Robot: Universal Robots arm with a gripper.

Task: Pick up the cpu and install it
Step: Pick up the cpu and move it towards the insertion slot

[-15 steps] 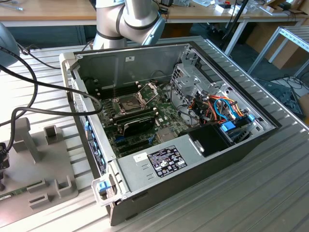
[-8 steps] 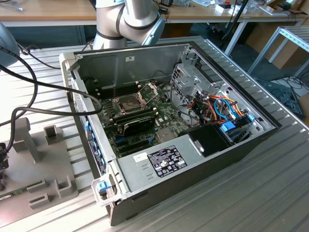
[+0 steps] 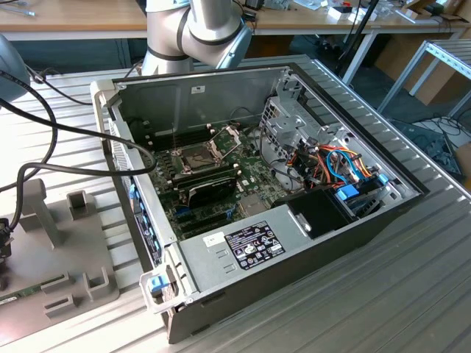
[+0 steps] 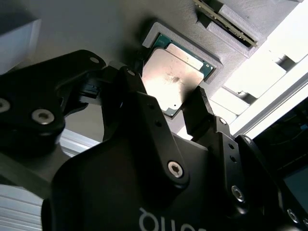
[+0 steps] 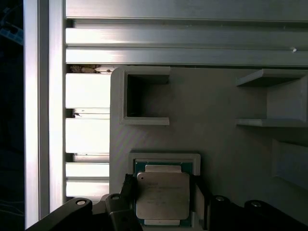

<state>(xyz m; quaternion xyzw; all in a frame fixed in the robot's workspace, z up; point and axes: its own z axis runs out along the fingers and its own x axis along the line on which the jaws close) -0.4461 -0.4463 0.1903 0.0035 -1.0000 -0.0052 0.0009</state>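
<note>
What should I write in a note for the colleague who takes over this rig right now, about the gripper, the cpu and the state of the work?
Gripper: low over the cpu, the small flat square chip with a dull silver-grey metal top. Whether it clamps the chip cannot be judged.
Cpu: lies flat in the square recess of the grey plastic holder, which rests on the slatted aluminium table.
Done: the gripper is at the chip. The hinged silver metal socket frame inside the open dark computer case stands raised.
Left: the chip is not yet lifted and not yet in the socket.
</note>
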